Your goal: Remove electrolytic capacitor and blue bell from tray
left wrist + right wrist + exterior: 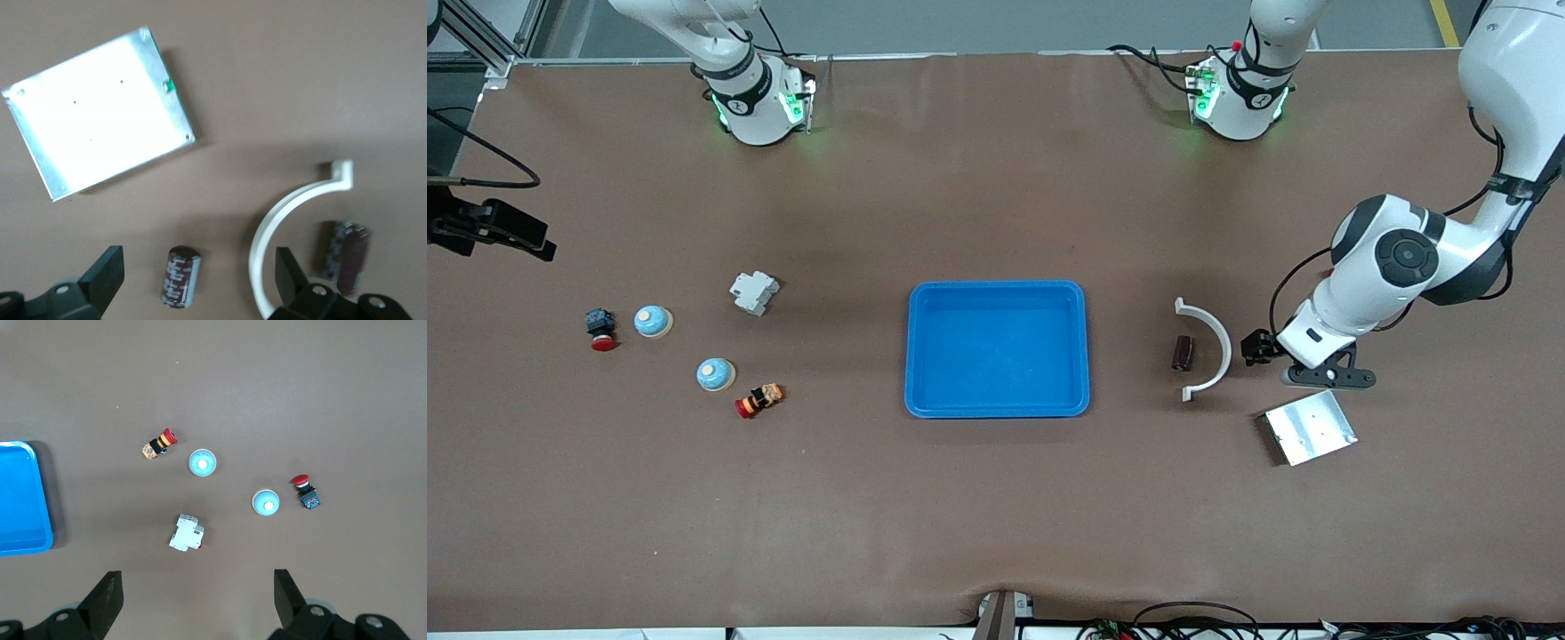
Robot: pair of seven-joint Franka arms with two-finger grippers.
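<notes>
Left gripper (197,267): fingers wide, low over the tabletop at the left arm's end. A capacitor (180,277) lies loose between them, seen in the left wrist view only; the front view hides it under the gripper. A second capacitor (1183,353) sits inside the white arc (1218,342), and the metal plate (1310,427) is just beside. Right gripper (197,587): fingers wide, holding nothing, high over two bells (203,463) (265,503) near the right arm's end. Blue tray (996,286) sits mid-tabletop.
</notes>
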